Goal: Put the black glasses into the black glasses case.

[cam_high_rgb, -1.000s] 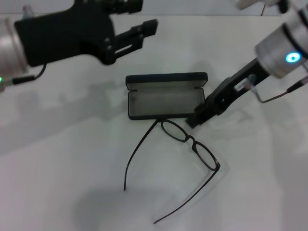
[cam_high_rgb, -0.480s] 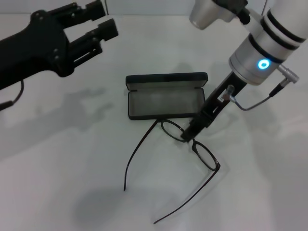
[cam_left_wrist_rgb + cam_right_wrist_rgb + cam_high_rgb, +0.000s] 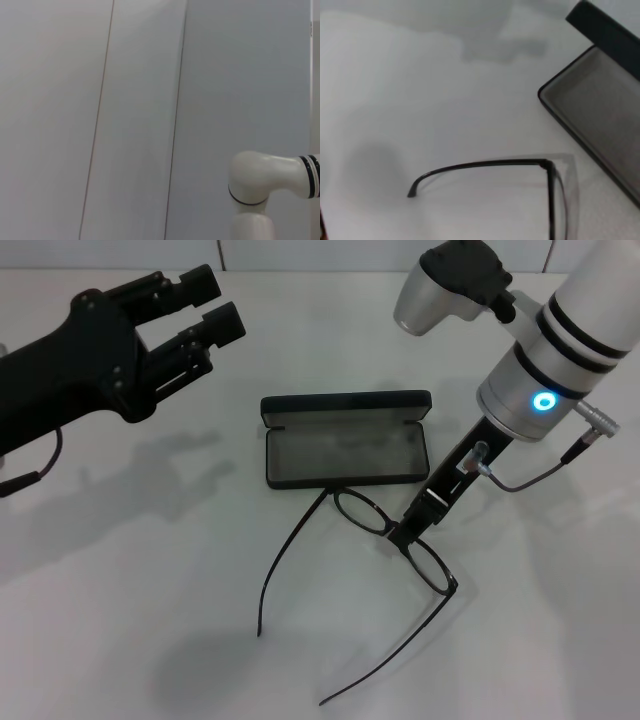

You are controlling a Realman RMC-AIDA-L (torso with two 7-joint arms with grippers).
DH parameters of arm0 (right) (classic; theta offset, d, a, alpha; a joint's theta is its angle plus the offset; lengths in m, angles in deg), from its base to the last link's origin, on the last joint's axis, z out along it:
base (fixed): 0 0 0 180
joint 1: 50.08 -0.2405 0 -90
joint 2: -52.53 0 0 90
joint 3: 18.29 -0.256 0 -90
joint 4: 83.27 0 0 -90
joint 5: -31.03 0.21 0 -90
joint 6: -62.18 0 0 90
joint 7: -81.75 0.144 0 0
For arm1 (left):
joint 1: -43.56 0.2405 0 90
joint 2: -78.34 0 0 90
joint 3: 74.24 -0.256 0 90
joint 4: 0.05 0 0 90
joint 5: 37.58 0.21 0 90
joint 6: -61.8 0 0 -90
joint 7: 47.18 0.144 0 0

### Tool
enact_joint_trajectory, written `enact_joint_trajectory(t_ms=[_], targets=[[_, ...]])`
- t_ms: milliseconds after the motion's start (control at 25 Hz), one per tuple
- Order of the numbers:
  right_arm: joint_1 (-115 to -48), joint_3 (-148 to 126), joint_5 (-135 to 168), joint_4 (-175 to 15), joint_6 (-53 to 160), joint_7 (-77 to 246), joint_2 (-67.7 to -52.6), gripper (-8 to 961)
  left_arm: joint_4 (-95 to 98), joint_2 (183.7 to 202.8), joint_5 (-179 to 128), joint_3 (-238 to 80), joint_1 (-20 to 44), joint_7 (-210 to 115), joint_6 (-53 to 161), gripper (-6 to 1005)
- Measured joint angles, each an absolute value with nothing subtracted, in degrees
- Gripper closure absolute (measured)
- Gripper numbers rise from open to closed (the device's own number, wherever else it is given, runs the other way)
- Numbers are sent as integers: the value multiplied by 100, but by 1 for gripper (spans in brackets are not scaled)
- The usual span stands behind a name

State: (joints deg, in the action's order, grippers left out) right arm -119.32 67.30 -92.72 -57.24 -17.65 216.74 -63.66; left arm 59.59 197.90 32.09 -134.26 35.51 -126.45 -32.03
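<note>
The black glasses [image 3: 395, 530] lie unfolded on the white surface [image 3: 120, 590], just in front of the black glasses case [image 3: 345, 440], both temple arms spread out and trailing toward the robot. One lens sits right at the case's near edge, close enough that I cannot tell whether it touches. The case stands open, its lid propped up at the back and the grey lining showing.

The right gripper [image 3: 408, 531] reaches steeply down from the white forearm, a blue light glowing on the wrist, and its tip is at the bridge of the glasses, between the two lenses. From here its fingers are still about half open at the frame and closing, but whether they actually pinch the bridge I cannot tell. The right wrist view shows one temple arm curving across the surface, a lens beside it, and a corner of the open case [image 3: 600, 115].

The left gripper [image 3: 195, 315] hangs in the air off to the left and behind the case, well apart from it, its fingers [image 3: 225, 323] spread with a clear gap and nothing between them
</note>
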Motion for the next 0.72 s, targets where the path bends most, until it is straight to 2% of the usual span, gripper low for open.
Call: enact_joint_trajectory(t_ms=[200,720], targets=[[-11862,6771,-9264,-5684,-1660,21615,-6365,548,5815,19788,3220,-13426,3461,-12642,-3207,557],[-11534,6957,-9215,-5273,-1652,21266,-6366,762,5746,19789,3201,-13426,3442,-12637,-3201,566]])
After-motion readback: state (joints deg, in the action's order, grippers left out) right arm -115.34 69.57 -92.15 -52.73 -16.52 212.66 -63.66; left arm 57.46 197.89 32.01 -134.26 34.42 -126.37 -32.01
